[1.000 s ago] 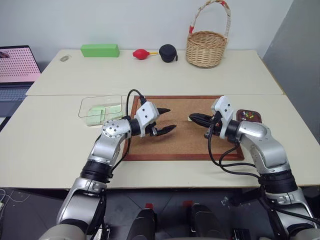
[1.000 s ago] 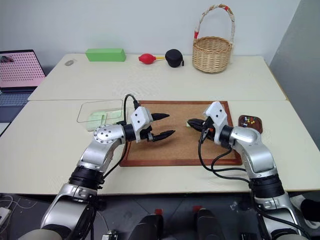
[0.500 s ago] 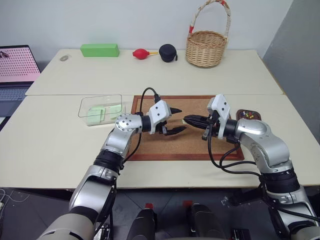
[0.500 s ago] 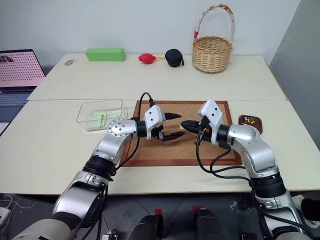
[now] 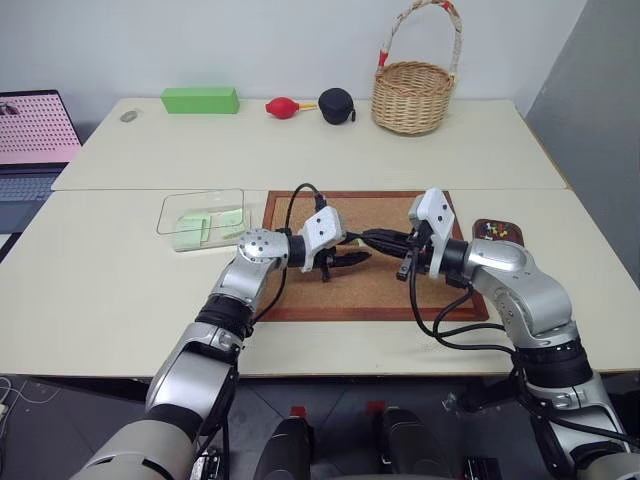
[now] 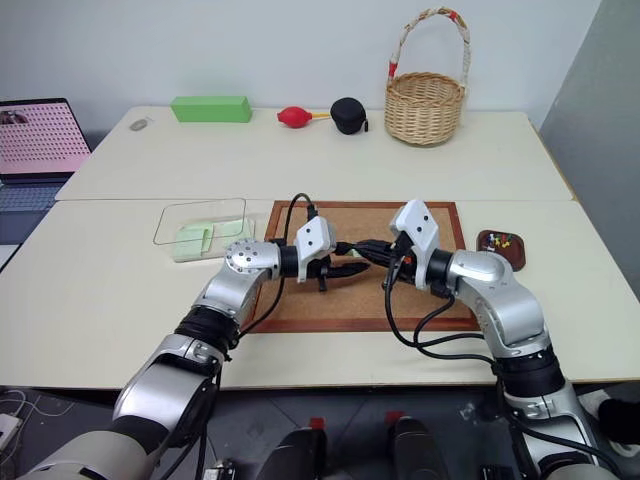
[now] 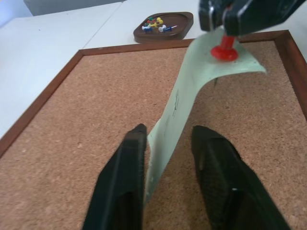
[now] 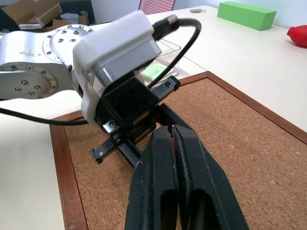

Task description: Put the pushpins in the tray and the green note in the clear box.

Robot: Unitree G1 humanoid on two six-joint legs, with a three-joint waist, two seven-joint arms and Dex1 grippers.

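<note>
Right claw (image 7: 230, 19) pinches a red-pinned, curling paper green note (image 7: 177, 110) between left claw (image 7: 172, 158)'s narrowed fingers.

Corkboard (image 5: 380, 290) lies centre — clear box (image 5: 200, 218) at its left, tray (image 5: 497, 231) right, basket (image 5: 414, 96) behind.

The pale green note (image 7: 175, 103) hangs curled in mid-air over the corkboard (image 7: 72, 129) with a red pushpin (image 7: 224, 50) stuck through its top end, while the little brown tray (image 7: 165, 26) full of colourful pins sits just off the board's edge and the clear box (image 5: 203, 218) sits beside the board's other end.
</note>
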